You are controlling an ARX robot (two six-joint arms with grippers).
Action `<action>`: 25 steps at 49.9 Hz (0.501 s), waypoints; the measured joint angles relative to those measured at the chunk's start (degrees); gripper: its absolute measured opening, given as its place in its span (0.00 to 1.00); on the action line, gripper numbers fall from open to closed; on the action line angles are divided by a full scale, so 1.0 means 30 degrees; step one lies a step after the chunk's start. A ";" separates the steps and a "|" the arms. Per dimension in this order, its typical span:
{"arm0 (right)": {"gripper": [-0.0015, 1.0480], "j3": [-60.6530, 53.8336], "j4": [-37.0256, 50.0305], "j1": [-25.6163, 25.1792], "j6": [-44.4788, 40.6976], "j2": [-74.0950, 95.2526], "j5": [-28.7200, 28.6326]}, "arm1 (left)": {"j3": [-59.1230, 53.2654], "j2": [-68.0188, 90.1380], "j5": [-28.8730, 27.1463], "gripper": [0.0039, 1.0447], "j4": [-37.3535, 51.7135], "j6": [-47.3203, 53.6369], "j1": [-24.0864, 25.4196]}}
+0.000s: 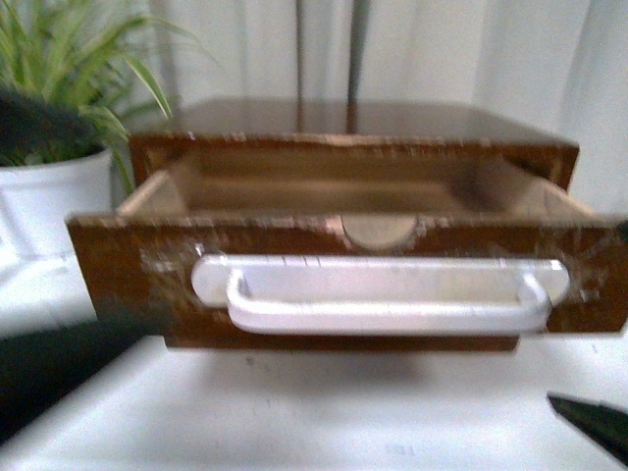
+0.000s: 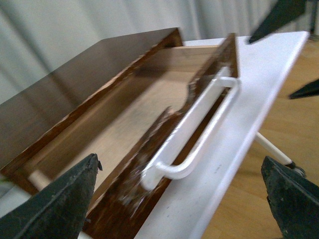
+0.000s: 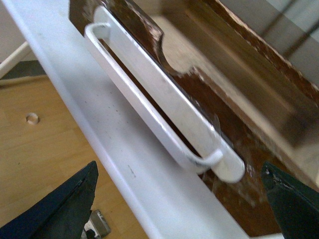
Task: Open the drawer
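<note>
The dark brown wooden drawer (image 1: 128,270) stands pulled out of its cabinet (image 1: 353,123), showing pale wood inside and a half-round notch in its top edge. Its long white bar handle (image 1: 383,292) faces me. It also shows in the left wrist view (image 2: 194,124) and the right wrist view (image 3: 154,99). My left gripper (image 2: 182,199) is open, hovering over the handle's end and the table edge, touching nothing. My right gripper (image 3: 179,204) is open above the handle's other end, empty. One right fingertip (image 1: 594,422) shows at the front view's lower right.
The cabinet stands on a white table (image 1: 294,412). A potted plant in a white pot (image 1: 54,196) stands at the back left. White curtains hang behind. Wooden floor (image 3: 35,144) lies below the table's front edge.
</note>
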 joint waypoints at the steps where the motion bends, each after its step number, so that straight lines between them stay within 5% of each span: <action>1: 0.91 -0.0612 0.0204 -0.0328 0.0335 -0.0576 0.0138 | -0.0284 -0.0350 -0.0270 0.94 0.0124 -0.0466 0.0284; 9: 0.91 -0.3009 0.0168 -0.1945 0.2120 -0.3971 0.0991 | -0.2834 -0.2506 -0.2455 0.94 -0.0350 -0.3293 0.1967; 25: 0.91 -0.4889 -0.2863 -0.3847 0.5632 -1.0659 0.2565 | -0.4233 -0.9391 -0.5238 0.94 -0.6666 -0.8735 0.4116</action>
